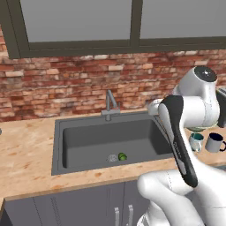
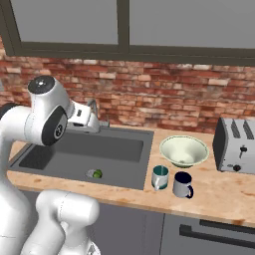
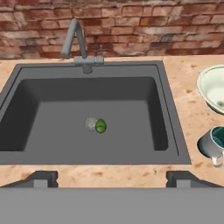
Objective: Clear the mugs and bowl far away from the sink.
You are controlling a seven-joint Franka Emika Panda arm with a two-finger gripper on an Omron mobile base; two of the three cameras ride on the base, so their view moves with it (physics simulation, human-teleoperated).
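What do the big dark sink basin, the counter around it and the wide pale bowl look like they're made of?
Dark grey rectangular sink basin: looks like matte composite or coated metal, with no shine. Speckled tan counter: likely polished stone or laminate, mottled pattern. Wide pale cream-green bowl: probably glazed ceramic, smooth with a lighter rim.

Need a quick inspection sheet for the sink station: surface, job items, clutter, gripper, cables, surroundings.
Surface: wooden counter around the dark sink.
Job's things: teal mug and navy mug stand upright side by side near the counter's front edge, right of the sink; bowl just behind them, upright.
Clutter: small green object beside the drain in the sink; toaster right of the bowl.
Gripper: gripper open, holding nothing, facing the sink.
Cables: nothing seen.
Surroundings: brick wall, window above, faucet, grey cabinets below.
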